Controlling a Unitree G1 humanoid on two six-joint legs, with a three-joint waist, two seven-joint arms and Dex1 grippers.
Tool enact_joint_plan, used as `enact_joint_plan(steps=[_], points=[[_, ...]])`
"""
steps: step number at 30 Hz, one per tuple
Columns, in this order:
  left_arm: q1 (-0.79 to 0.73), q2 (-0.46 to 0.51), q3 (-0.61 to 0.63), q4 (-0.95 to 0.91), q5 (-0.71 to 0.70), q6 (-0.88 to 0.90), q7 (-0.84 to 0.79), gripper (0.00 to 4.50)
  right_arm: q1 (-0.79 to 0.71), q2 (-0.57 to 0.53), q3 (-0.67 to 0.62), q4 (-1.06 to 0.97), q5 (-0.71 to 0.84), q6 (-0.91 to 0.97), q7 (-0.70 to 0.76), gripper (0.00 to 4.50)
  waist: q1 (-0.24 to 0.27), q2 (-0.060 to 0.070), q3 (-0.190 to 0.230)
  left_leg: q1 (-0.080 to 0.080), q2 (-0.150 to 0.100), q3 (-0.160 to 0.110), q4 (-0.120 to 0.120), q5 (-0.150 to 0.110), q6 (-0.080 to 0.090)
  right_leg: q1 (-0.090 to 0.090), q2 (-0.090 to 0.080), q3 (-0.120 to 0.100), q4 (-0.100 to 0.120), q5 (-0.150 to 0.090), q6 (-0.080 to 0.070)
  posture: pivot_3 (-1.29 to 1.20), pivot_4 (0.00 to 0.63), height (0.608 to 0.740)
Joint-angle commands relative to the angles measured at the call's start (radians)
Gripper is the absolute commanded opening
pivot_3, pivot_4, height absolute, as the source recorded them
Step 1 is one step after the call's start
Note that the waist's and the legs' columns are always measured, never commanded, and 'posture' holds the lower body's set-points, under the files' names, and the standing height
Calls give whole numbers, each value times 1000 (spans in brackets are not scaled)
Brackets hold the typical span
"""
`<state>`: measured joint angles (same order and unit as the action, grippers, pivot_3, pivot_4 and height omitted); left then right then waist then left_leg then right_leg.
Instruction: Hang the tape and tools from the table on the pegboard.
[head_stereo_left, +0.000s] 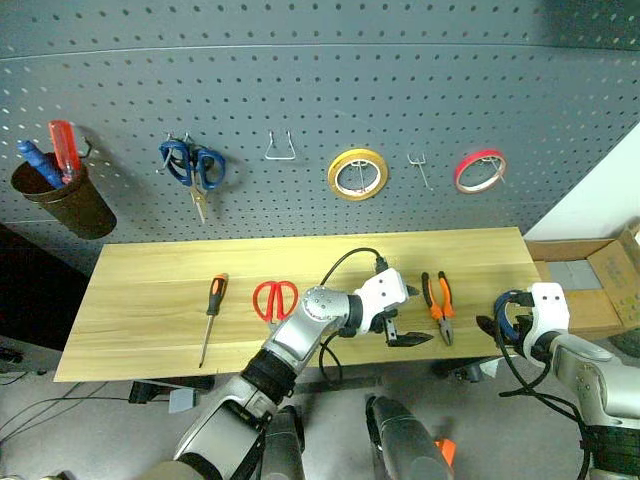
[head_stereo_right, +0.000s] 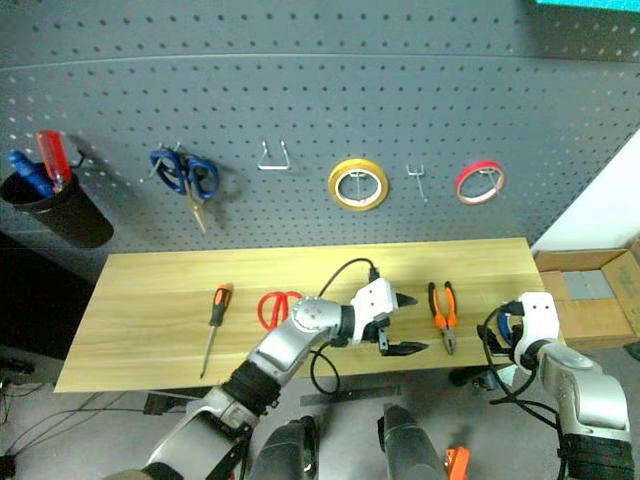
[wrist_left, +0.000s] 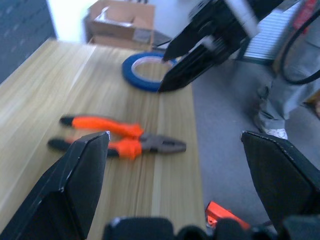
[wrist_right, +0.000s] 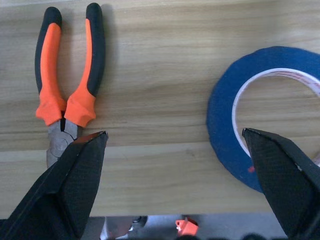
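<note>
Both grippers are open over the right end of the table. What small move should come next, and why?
Probably ease the right gripper toward the blue tape until one finger sits inside the ring. The tape lies flat near the table edge, only partly between the open fingers, and nothing is held yet. The left gripper hovers open beside the pliers.
</note>
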<state>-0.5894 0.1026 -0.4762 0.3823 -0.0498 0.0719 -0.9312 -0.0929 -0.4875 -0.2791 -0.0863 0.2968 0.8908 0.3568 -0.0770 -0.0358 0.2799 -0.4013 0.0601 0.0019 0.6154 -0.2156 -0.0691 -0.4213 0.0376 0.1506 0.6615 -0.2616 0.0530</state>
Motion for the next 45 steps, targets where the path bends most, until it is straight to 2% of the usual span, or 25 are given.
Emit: enact_joint_plan(steps=[1,9,20,33,39,42,45], points=[[-31,-32,-1,27,8,-48,-17,4483,0,-30,32,80,-24,-103,55,4500,-1,0,4,0,0,0,0,0,0,0,0,0,0,0,0,-31,345,740],[-46,-33,10,32,8,-63,-44,4483,-67,-62,70,271,-80,-262,81,4500,-4,0,30,0,0,0,1,0,0,0,0,1,0,0,1,-3,356,740],[-51,-28,28,50,16,-91,-46,4483,-57,-92,26,147,-54,-226,89,4500,-3,1,32,-1,0,0,0,0,0,0,0,0,0,0,2,-21,337,740],[-66,-8,44,0,6,-42,-79,4483,-163,-88,50,602,-94,-450,133,4500,3,-1,34,0,0,0,-1,0,0,0,0,1,-1,0,2,55,344,740],[-48,19,50,-47,0,-15,-94,4483,-193,-63,64,655,-52,-446,210,4500,11,-4,35,0,0,0,0,0,0,0,0,0,-1,0,2,54,342,740],[-56,9,54,-30,3,-24,-88,4500,-166,-55,86,601,-36,-411,264,3921,16,-6,37,0,0,-1,0,0,0,0,0,0,-1,0,2,54,339,740],[-69,-5,56,-20,-1,-25,-90,4500,-145,-48,89,540,-9,-361,294,3019,21,-7,37,0,0,-1,0,0,0,0,0,0,-1,0,2,55,337,740]])
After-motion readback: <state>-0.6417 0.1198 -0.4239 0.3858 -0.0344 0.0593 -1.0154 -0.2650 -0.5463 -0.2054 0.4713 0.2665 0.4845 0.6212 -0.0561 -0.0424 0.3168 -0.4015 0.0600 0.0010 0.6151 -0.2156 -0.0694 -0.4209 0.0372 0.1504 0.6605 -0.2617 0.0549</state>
